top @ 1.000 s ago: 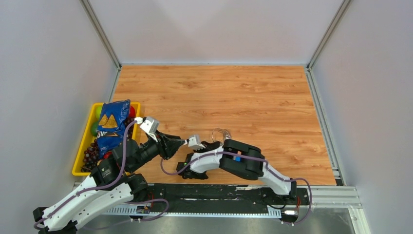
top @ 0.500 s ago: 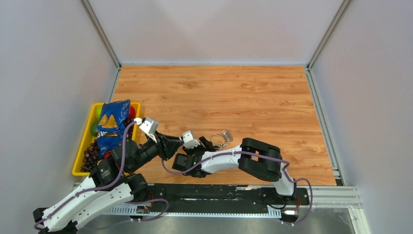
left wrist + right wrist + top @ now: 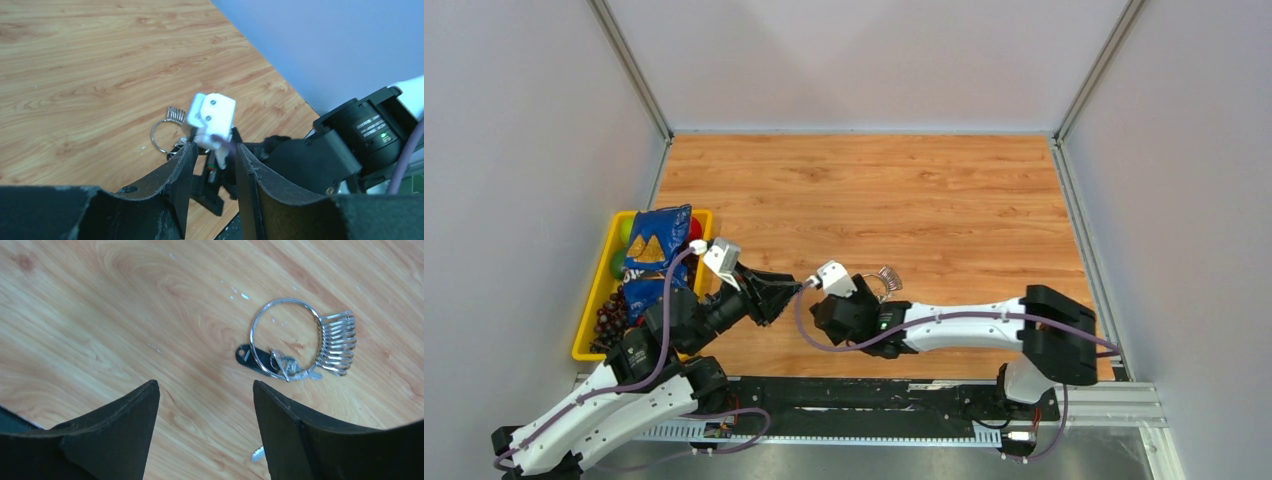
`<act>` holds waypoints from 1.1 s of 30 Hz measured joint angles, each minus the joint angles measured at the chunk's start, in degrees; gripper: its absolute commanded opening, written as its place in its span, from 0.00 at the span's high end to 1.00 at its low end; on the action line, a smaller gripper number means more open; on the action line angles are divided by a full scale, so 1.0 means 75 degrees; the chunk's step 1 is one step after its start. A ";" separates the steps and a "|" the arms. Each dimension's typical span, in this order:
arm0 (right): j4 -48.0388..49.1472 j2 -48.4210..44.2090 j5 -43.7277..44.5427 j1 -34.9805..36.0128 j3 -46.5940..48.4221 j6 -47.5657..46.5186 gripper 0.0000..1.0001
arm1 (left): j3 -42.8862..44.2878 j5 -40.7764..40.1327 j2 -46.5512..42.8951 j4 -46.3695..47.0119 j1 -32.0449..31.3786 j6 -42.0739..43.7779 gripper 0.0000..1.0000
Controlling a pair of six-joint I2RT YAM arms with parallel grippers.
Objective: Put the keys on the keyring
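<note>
R gripper [image 3: 205, 386] spread above keyring [image 3: 325, 342], L gripper [image 3: 215, 150] spread too w/ R wrist [image 3: 212, 117] in front; yellow bin [image 3: 582, 340] at left.

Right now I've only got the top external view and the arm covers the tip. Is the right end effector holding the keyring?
Observer: No. The right wrist view shows the right end effector open and empty, with the keyring lying flat on the table ahead of it.
Operator: Is anything at the ring?
Observer: A black-headed key crosses its rim; whether it is threaded, I cannot tell.
Operator: Any loose key?
Observer: A silver tip pokes out at the bottom of that view, the rest hidden.
</note>
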 measured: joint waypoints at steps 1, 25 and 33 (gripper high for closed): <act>0.0006 -0.0256 -0.0219 -0.0064 -0.0204 -0.0026 0.26 | 0.0000 0.0012 0.0012 0.0096 0.0003 -0.0015 0.56; -0.0851 -0.5496 -0.2040 -0.2133 -0.2264 0.0522 1.00 | -0.0778 0.0510 0.3520 0.2095 0.0003 -0.0560 0.75; -0.0988 -0.6105 -0.2148 -0.2276 -0.2573 0.0568 1.00 | -0.0758 0.0828 0.6015 0.3786 0.0020 -0.0892 0.86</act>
